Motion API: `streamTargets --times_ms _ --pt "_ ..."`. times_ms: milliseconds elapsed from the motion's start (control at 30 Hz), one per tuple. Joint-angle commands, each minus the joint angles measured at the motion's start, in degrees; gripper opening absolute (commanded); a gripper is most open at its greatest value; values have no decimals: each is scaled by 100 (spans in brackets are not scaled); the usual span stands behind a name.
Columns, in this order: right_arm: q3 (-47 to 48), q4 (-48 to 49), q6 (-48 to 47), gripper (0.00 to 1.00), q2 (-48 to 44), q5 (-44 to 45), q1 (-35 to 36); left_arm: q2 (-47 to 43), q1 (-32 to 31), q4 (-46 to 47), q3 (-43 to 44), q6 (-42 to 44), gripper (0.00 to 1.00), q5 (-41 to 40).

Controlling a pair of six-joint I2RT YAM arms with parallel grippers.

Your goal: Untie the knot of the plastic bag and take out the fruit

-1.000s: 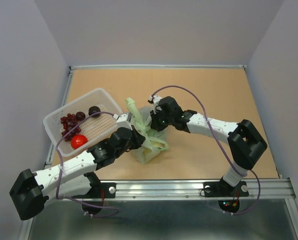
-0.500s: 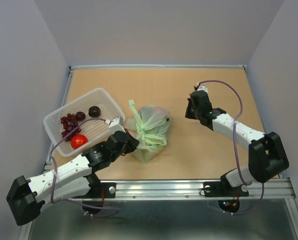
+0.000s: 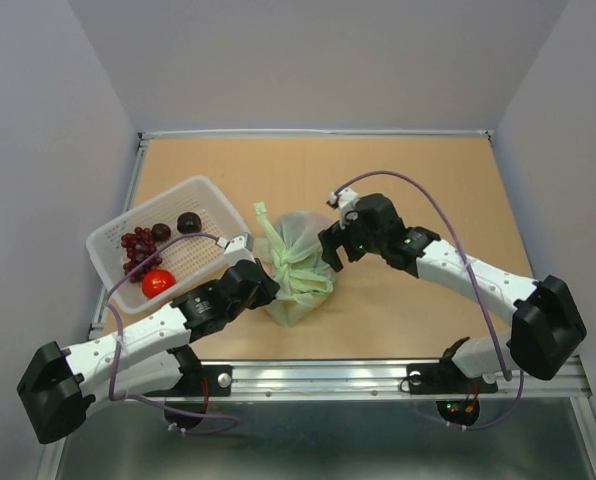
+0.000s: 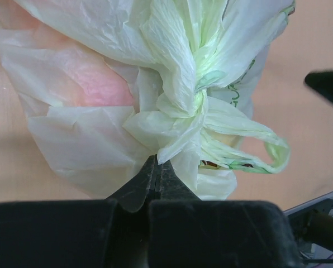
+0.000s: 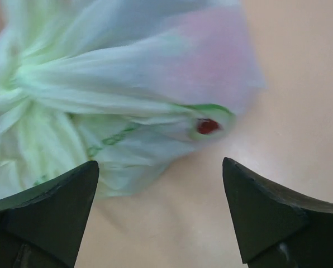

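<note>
got the plastic bag (image 3: 298,262) lying on the table (image 3: 428,180) just right of the white basket (image 3: 206,186), knot (image 4: 197,100) tied tight, pinkish fruit (image 4: 99,84) showing through. left pincer (image 4: 157,170) squeezed together on a fold of bag beside the knot, basket side. right pincer (image 5: 160,163) spread wide apart, on the bag's side away from the basket.

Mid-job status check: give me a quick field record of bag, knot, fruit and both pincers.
knot: tied
bag: between the two pincers
fruit: inside bag, pinkish through the plastic
left pincer: shut on bag just below knot
right pincer: open, close beside bag
basket: left of bag, holds grapes
</note>
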Motion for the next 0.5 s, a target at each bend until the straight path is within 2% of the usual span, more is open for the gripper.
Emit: streamTargets --times_ms 0,333,433,467 --pt "418 156 -1682 97 226 -178 695 174 -31 14 373 309 0 76" --pt "1421 366 -2807 98 1492 394 1251 271 -31 -3 488 380 0 260" --pt "1561 551 -2939 95 1799 499 1295 297 -31 -12 505 380 0 278" --pt "1596 560 -2966 91 1913 499 1295 298 -31 -21 514 371 0 269"
